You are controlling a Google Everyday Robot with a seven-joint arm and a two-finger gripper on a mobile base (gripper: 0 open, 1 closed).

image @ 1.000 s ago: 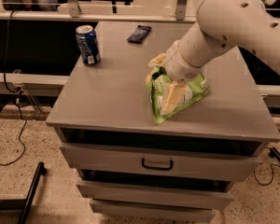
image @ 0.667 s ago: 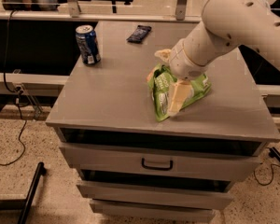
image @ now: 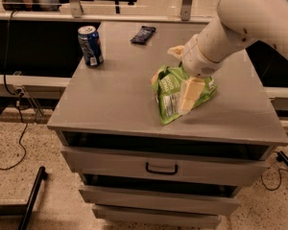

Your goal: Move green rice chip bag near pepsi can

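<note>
Gripper (image: 185,87) open at green rice chip bag (image: 169,92), bag tilted, mid-right on cabinet top (image: 115,99). Well apart at back-left corner, pepsi can (image: 90,45) upright. Dark wrapper (image: 143,34) flat near back edge.

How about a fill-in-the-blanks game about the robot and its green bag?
The tool is at the green rice chip bag, whose label panel is ______.
The pepsi can is mostly ______ in colour.
The pepsi can stands ______, not tipped over.
The top drawer has ______ handle.
Missing words: white; blue; upright; one.
</note>
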